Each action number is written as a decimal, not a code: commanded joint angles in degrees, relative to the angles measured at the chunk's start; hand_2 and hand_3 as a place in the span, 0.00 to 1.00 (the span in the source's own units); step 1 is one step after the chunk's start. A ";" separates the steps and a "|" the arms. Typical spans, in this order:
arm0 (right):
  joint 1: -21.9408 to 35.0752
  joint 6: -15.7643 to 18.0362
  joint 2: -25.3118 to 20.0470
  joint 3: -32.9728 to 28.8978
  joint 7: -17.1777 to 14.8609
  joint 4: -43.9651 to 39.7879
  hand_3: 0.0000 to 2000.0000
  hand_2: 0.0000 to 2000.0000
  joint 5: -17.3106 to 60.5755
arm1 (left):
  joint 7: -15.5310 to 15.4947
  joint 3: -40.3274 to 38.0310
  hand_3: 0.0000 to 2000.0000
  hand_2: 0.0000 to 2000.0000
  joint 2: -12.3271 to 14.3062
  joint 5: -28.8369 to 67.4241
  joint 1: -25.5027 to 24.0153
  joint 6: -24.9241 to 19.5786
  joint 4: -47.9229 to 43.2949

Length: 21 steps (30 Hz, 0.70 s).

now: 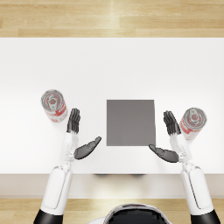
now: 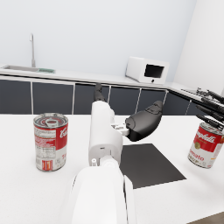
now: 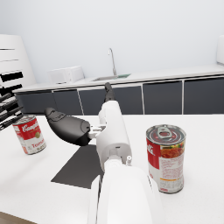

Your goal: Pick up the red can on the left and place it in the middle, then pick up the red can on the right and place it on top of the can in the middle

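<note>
Left hand [image 1: 78,135], open and empty, beside upright left soup can [image 1: 54,105]; right hand [image 1: 170,139] likewise beside right soup can [image 1: 192,122]. Rigid, smooth, probably weighty cans: grasp mid-wall. Dark mat [image 1: 131,122] marks the middle.

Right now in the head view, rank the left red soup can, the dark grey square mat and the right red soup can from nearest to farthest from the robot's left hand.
From the left hand:
1. Left red soup can, just outside the hand.
2. Dark grey square mat, in the middle.
3. Right red soup can, far side, by the right hand.
</note>
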 commanded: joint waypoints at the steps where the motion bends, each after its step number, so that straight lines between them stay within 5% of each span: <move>1: 0.00 0.00 0.00 0.00 0.00 0.00 0.00 0.00 0.00 | 0.00 0.00 0.00 0.00 0.00 0.00 0.00 0.00 0.00; 21: 0.00 0.00 0.00 0.00 0.00 0.00 0.00 0.00 0.00 | 0.00 0.00 0.00 0.00 0.00 0.00 0.00 0.00 0.00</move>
